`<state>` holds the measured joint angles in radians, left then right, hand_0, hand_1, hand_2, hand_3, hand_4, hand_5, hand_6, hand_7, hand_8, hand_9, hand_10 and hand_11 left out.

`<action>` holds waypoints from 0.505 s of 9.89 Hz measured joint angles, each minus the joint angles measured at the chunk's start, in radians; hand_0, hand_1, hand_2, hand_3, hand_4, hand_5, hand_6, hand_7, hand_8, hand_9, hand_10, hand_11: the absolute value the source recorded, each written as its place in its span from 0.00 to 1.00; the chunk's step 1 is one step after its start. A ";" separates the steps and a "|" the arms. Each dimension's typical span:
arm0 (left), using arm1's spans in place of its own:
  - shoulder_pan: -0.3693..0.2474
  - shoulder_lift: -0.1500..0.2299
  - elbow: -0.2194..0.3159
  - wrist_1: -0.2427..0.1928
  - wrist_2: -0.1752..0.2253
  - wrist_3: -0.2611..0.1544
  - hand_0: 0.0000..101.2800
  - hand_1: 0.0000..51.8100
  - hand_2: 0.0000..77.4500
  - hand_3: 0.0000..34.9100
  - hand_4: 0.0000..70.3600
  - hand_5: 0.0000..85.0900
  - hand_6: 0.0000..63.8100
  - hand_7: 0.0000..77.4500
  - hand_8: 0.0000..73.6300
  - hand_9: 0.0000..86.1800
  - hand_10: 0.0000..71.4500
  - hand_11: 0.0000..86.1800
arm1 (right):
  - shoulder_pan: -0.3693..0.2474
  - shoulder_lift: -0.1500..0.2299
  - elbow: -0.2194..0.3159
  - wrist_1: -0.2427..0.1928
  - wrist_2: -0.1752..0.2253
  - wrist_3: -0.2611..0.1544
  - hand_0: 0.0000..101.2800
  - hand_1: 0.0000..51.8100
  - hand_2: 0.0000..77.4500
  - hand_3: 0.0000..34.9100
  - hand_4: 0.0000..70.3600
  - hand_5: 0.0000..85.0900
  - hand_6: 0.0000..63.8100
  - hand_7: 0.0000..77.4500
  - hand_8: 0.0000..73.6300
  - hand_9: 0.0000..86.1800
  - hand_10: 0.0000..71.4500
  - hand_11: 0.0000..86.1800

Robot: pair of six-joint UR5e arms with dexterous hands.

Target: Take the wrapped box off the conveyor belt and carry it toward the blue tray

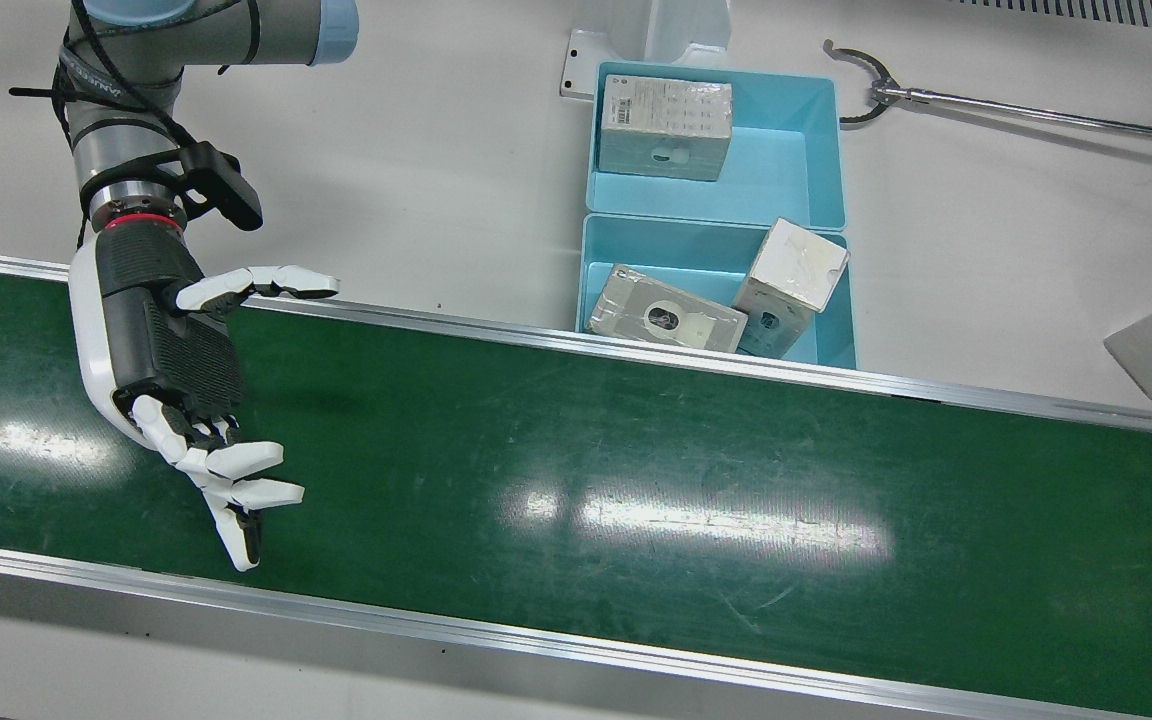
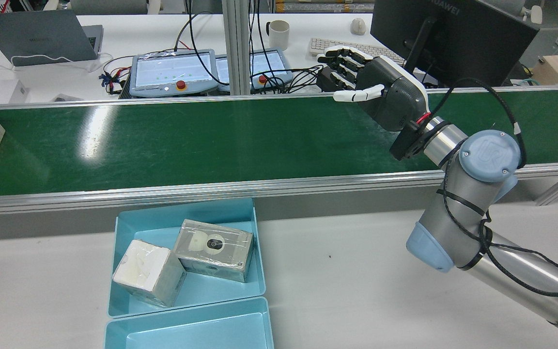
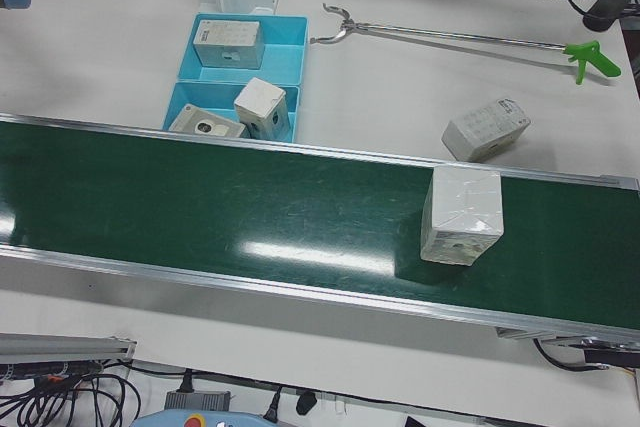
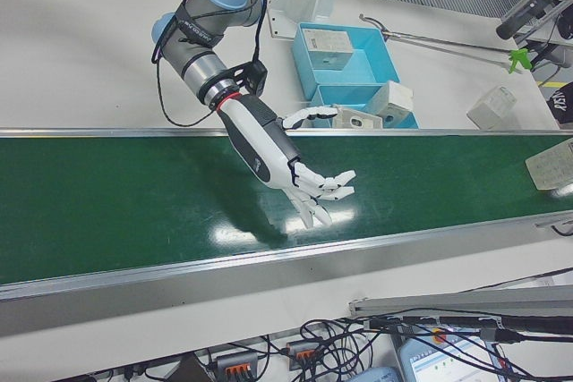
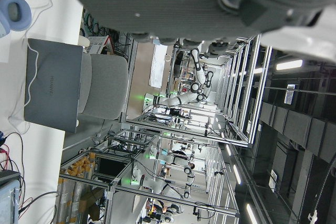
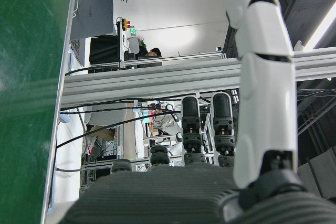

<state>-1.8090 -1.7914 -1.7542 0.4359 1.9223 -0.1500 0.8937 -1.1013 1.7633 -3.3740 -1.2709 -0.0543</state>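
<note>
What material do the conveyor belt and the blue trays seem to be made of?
The conveyor belt looks like smooth green rubber or PVC with a glossy finish: it reflects the ceiling lights in bright patches and shows fine scratches. The blue trays look like moulded plastic with a matte finish: even colour, thin walls, rounded corners.

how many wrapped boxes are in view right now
5. One box on the belt, two in the near blue tray, one in the far tray, one on the table. None looks hidden.
</note>
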 joint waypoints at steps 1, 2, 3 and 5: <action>0.000 0.000 0.000 0.000 0.000 0.000 0.00 0.00 0.01 0.00 0.00 0.01 0.00 0.00 0.01 0.00 0.01 0.00 | 0.000 -0.001 0.002 0.000 0.000 0.001 0.48 0.31 0.23 0.37 0.22 0.37 0.11 0.33 0.03 0.09 0.00 0.02; 0.000 0.000 0.000 0.000 0.000 0.000 0.00 0.00 0.01 0.00 0.00 0.01 0.00 0.00 0.01 0.00 0.01 0.00 | 0.000 -0.001 0.006 -0.001 0.001 0.001 0.48 0.31 0.23 0.37 0.21 0.37 0.10 0.33 0.03 0.08 0.00 0.02; 0.000 0.000 0.000 0.000 0.000 0.000 0.00 0.00 0.01 0.00 0.00 0.01 0.00 0.01 0.00 0.00 0.01 0.00 | -0.001 0.000 0.011 -0.002 0.001 0.001 0.48 0.31 0.23 0.42 0.21 0.37 0.11 0.33 0.03 0.09 0.00 0.02; 0.000 0.000 0.000 0.000 0.000 0.000 0.00 0.00 0.01 0.00 0.00 0.01 0.00 0.00 0.01 0.00 0.01 0.00 | -0.001 0.000 0.017 -0.002 0.001 -0.001 0.48 0.32 0.23 0.42 0.22 0.37 0.10 0.34 0.03 0.09 0.00 0.02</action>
<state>-1.8089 -1.7914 -1.7541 0.4359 1.9222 -0.1500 0.8927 -1.1010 1.7805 -3.3761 -1.2697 -0.0552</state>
